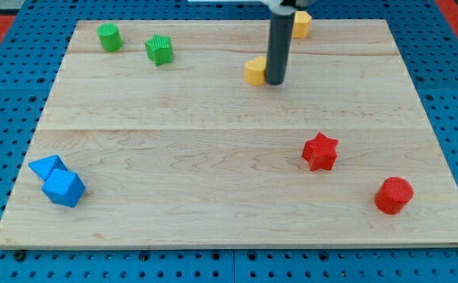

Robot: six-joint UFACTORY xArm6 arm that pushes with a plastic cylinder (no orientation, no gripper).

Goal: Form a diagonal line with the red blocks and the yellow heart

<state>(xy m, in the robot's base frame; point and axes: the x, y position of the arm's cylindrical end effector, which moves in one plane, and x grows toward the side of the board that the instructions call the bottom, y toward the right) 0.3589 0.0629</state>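
**Tip moving beside the yellow heart, reds far off**

My tip was moving on the wooden board in the upper middle, w/ the dark rod rising straight up out of the view's top. No claw on this rig, just the rod end, so nothing to open, close or hold; it only pressed on the board surface.

The yellow heart was directly on the view's left of my tip, touching or as good as touching the rod; couldn't tell which, since the rod covered its right edge. A second yellow block lay just above and a bit to the view's right of my tip, partly hidden behind the rod, shape not clear.

The red star was below my tip and somewhat to the view's right, well apart from it. The red cylinder was further still in the same direction, near the board's lower right corner. The two reds were near each other but not touching.

Off to the view's left of my tip, approx. level w/ it or higher: a green star and, beyond it, a green cylinder. Far down toward the lower left corner, two blue blocks sat touching each other, one a cube, the other's shape unclear.
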